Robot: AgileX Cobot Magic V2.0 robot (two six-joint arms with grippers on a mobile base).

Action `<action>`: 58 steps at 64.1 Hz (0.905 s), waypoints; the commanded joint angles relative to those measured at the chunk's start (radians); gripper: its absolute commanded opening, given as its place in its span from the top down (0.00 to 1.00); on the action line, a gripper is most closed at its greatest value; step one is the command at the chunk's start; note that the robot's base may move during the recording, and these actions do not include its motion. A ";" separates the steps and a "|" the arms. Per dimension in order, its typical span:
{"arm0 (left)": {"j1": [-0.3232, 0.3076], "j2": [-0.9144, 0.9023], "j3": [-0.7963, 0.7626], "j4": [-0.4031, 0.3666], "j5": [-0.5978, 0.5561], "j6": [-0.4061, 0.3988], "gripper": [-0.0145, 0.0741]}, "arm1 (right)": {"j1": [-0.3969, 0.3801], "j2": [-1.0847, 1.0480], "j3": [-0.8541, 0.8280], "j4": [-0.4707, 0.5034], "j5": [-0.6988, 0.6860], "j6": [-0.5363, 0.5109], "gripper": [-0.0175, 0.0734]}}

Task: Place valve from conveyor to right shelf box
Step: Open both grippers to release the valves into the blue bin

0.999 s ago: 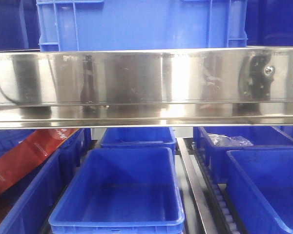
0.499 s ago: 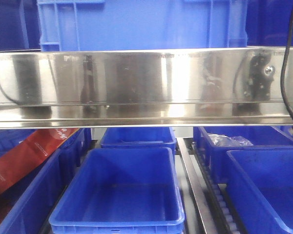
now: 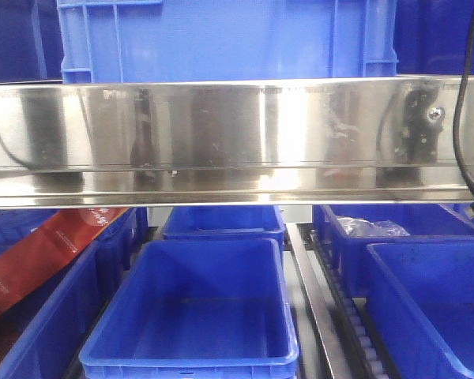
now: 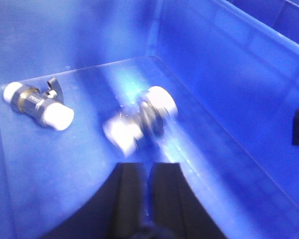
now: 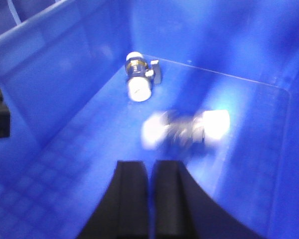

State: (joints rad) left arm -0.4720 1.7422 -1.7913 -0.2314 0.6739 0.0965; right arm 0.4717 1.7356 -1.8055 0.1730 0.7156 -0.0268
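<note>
Right wrist view is showing the pressed-together right gripper (image 5: 150,172) hovering just short of a blurred valve (image 5: 185,129) in the blue box (image 5: 55,149).

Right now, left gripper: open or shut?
Shut. In the left wrist view the left gripper shows both black fingers nearly touching, nothing between them, above two valves in the blue box.

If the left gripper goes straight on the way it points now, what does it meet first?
Most likely the blurred valve lying on the floor of the blue box, directly ahead of the left gripper. The second valve sits off to the side. Depth is unclear.
</note>
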 commanded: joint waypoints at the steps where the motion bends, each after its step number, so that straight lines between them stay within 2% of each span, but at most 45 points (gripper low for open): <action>1: 0.000 -0.021 -0.008 -0.011 0.000 -0.002 0.96 | -0.006 -0.029 -0.008 -0.001 -0.002 -0.006 0.99; 9: 0.000 -0.066 -0.008 -0.019 0.006 -0.002 0.96 | -0.010 -0.080 -0.008 -0.025 -0.005 -0.006 0.99; 16: 0.000 -0.123 0.034 -0.028 -0.097 -0.002 0.96 | -0.012 -0.106 -0.002 -0.108 -0.020 -0.006 0.99; 23: 0.000 -0.200 0.120 -0.027 -0.143 -0.002 0.96 | -0.012 -0.155 0.038 -0.114 -0.025 -0.006 0.99; 26: 0.000 -0.242 0.173 -0.027 -0.170 -0.002 0.96 | -0.012 -0.192 0.074 -0.114 -0.069 -0.006 0.99; 37: 0.000 -0.429 0.445 -0.006 -0.348 -0.002 0.96 | -0.022 -0.373 0.293 -0.114 -0.280 -0.006 0.99; 49: 0.000 -0.622 0.729 0.001 -0.485 -0.002 0.96 | -0.023 -0.563 0.554 -0.119 -0.427 -0.006 0.99; 54: 0.024 -0.704 0.831 -0.002 -0.528 -0.002 0.96 | -0.023 -0.639 0.666 -0.119 -0.502 -0.006 0.99; 58: 0.071 -0.768 0.909 -0.014 -0.528 -0.002 0.96 | -0.042 -0.706 0.760 -0.119 -0.564 -0.006 0.99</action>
State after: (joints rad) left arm -0.4410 1.0425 -0.9524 -0.2329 0.1888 0.0965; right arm 0.4496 1.0997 -1.1287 0.0640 0.2477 -0.0268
